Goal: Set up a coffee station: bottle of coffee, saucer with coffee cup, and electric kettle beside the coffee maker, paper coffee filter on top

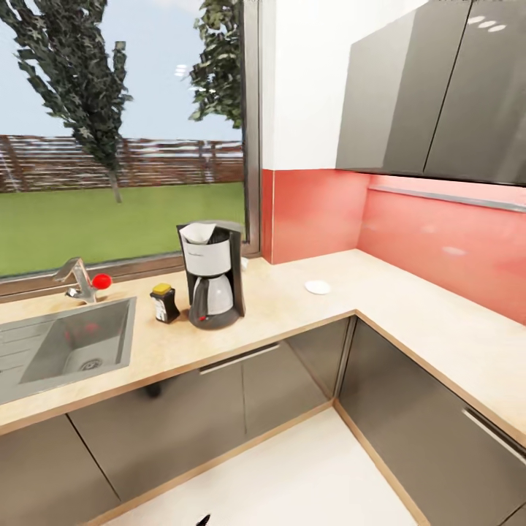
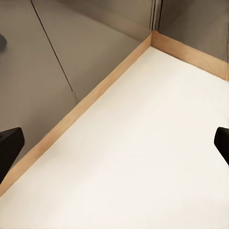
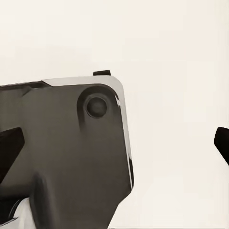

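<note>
The black and silver coffee maker stands on the beige countertop in front of the window. A white paper filter sits in its open top. Just to its left, close beside it, stands the dark coffee bottle with a yellow lid. To the right, a small white saucer lies flat on the counter near the corner, with nothing on it. My left gripper hangs open above the pale floor by the cabinet plinth. My right gripper is open too, over a dark part of my own base.
A steel sink with a faucet and red knob is set into the counter at the left. The counter turns an L-corner to the right under dark wall cabinets. Grey base cabinets line the white floor.
</note>
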Controlling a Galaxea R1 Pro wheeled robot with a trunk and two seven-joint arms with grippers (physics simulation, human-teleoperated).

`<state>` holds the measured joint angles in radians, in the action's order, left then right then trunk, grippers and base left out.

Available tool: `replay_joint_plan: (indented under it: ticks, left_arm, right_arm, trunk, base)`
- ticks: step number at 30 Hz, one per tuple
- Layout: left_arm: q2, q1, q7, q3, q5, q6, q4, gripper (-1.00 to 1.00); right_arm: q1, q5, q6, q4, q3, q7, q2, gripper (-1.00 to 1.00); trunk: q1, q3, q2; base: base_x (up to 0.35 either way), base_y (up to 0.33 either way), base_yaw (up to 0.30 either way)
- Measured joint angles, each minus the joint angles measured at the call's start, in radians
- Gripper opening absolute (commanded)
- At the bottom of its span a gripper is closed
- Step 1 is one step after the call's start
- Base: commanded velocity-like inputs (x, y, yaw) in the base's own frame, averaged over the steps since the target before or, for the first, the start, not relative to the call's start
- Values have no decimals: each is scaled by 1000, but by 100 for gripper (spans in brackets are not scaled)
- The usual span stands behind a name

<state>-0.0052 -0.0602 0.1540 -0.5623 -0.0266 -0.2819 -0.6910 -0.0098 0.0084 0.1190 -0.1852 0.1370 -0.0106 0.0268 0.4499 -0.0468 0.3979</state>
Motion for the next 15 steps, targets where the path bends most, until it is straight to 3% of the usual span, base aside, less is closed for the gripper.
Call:
replay_joint_plan:
  ticks: [7,9,12,15]
  left_arm:
    - [-1,-4,25,-3,-2,1,-60,100]
    - [-5,-10,23,-4,-1,20,-167,100]
    - [-32,-45,20,-5,0,86,-270,100]
    - [-63,-94,16,-5,1,165,-314,100]
  right_arm:
    - [0,0,0,-1,0,5,-4,100]
    - [0,-1,-1,-46,2,7,-5,100]
    - [0,-1,-2,-83,3,7,-4,100]
    - [0,-1,-3,-116,3,8,-2,100]
  trunk:
    - [0,0,0]
    - [0,0,0]
    - [0,0,0]
    - [0,0,0]
  base:
    - [-102,-73,0]
    - [-8,-6,0]
    - [-4,-3,0]
    - [-1,-1,0]
